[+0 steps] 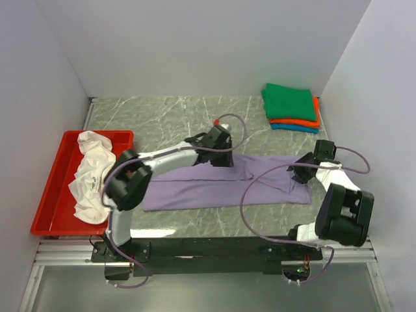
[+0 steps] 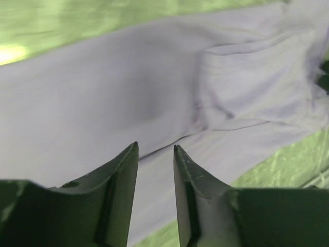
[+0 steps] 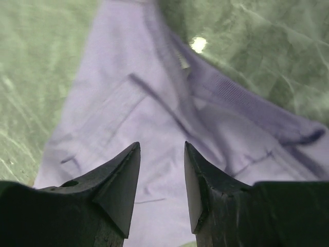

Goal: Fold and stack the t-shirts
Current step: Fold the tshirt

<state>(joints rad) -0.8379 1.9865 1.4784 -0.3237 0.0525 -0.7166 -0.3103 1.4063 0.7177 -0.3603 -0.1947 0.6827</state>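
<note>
While half-open, both pincers (image 2: 156, 148) (image 3: 162, 145) empty.

Spread t-shirt (image 1: 214, 188) flat on table (image 1: 162, 117), mid. Tray (image 1: 49, 195) left of it, crumpled t-shirt (image 1: 91, 175) inside tray. Stack of folded t-shirts (image 1: 290, 104) behind it, toward right. My left gripper (image 1: 221, 156) over its far edge, my right gripper (image 1: 298, 172) over its right end.

A shallow red plastic tray (image 1: 57, 182) sits at the nine o'clock edge of the grey-green marble-patterned worktop (image 1: 169, 117), its long sides running roughly twelve to six. Plain white walls (image 1: 195, 45) enclose the worktop at nine, twelve and three o'clock. A silver metal rail (image 1: 65, 251) runs along six o'clock.
</note>
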